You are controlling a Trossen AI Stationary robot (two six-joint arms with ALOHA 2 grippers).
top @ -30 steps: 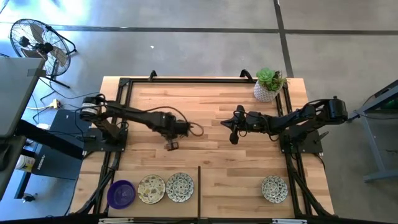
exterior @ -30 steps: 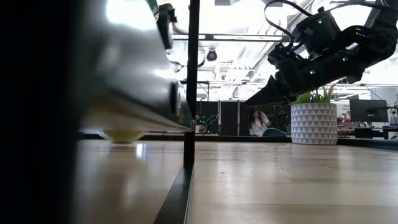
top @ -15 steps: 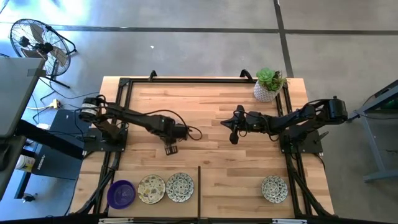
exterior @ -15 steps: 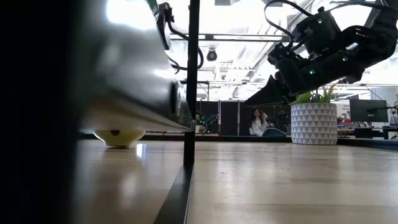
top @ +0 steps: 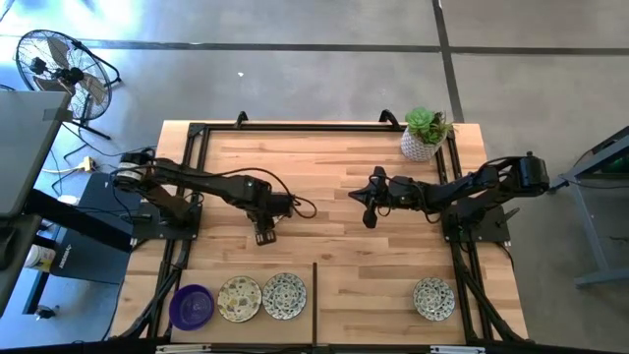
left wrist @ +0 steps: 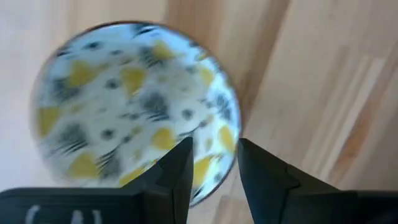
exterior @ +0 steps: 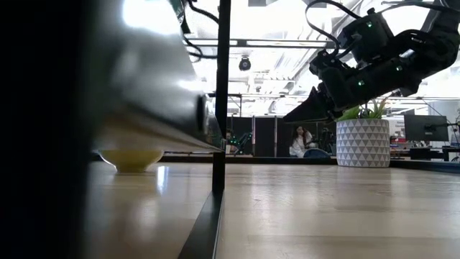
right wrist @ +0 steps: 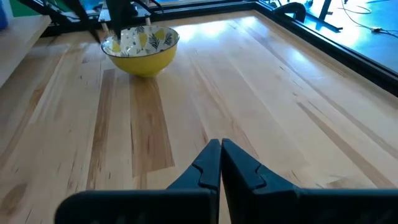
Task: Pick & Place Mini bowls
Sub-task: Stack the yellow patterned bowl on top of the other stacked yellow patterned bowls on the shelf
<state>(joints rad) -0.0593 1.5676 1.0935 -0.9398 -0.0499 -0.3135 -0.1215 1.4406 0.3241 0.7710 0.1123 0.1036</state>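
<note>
A mini bowl (left wrist: 124, 106), yellow outside and white inside with yellow and grey flecks, stands on its base on the table left of centre (right wrist: 140, 46). My left gripper (left wrist: 214, 149) is open and points down over it. One finger stands inside the rim and one outside, with a gap to each. My right gripper (top: 369, 218) is shut and hovers empty above the table's middle. A purple mini bowl (top: 192, 306) and two patterned ones (top: 240, 298), (top: 284, 295) rest along the near edge on the left. Another patterned one (top: 433, 298) rests at the near right.
A white pot with a green plant (top: 425, 136) stands at the far right corner. A black divider bar (top: 314, 305) runs from the near edge between the two bowl groups. A black frame (top: 197, 177) borders the table. Bare wood lies between the arms.
My left gripper has moved a little toward the table's left and near edges, carrying the yellow bowl with it, and its fingers have opened around the rim. The bowl now sits on the table, closer to the low camera.
</note>
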